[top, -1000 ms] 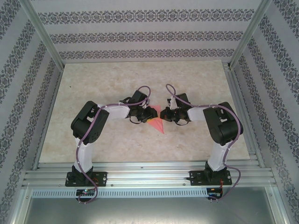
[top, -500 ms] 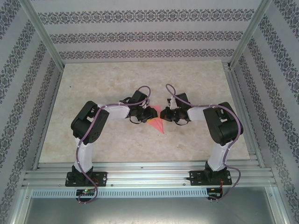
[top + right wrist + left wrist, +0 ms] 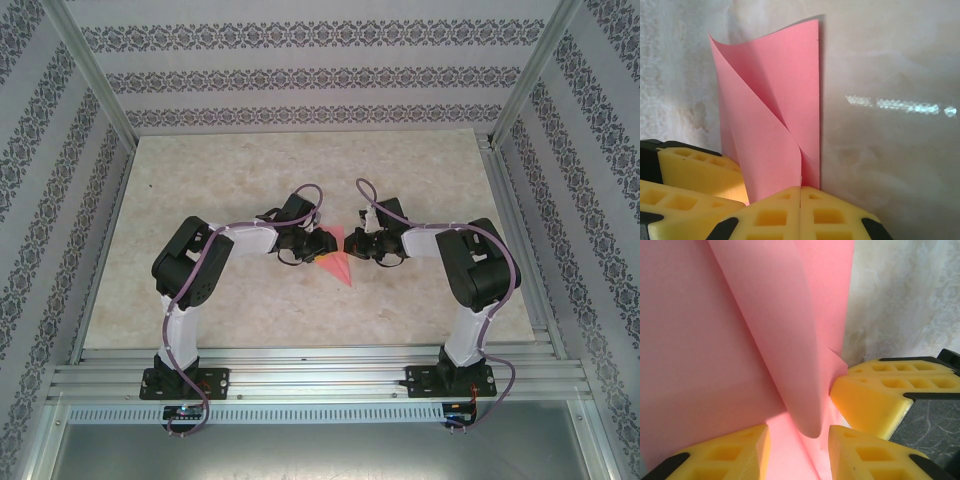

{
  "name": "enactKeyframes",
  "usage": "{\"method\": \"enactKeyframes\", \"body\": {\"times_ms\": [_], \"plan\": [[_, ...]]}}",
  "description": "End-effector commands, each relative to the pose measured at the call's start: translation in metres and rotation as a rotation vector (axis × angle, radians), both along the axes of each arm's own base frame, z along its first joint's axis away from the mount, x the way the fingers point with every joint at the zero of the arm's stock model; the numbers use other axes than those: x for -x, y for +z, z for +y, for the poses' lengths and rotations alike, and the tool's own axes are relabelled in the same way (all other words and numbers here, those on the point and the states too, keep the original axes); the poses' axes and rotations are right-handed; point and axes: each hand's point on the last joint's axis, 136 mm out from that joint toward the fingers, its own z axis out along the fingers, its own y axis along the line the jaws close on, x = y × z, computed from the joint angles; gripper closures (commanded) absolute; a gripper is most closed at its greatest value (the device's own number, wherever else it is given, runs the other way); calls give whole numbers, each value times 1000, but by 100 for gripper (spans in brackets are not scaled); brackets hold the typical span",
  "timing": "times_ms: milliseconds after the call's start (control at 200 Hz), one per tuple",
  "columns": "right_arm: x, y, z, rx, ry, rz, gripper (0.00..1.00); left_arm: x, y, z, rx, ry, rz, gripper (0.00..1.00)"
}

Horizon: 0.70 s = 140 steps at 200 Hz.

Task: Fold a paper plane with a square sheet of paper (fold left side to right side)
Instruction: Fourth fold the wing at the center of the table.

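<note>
Pink sheet of paper found centred on the surface, edge pinned by the closed right gripper, likely as anchor; curled flap bracketed by the part-open left gripper, presumably for folding rightward

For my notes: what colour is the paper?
The paper is plain salmon pink, clearest in the right wrist view.
</note>
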Motion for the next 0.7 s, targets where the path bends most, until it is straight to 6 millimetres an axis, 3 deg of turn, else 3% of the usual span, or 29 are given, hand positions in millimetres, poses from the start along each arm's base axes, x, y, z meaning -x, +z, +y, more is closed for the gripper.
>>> {"method": "enactKeyframes", "body": {"times_ms": [0,350,694], "plan": [[-5,-2,-1,25,0,-13,97,7,-25,5,-60,-9,35,62],[27,-45,-15,207,18,145,97,5,-2,0,-22,-23,3,61],[43,-66,-25,292,27,239,96,-3,65,-2,15,-59,-117,57]]}}
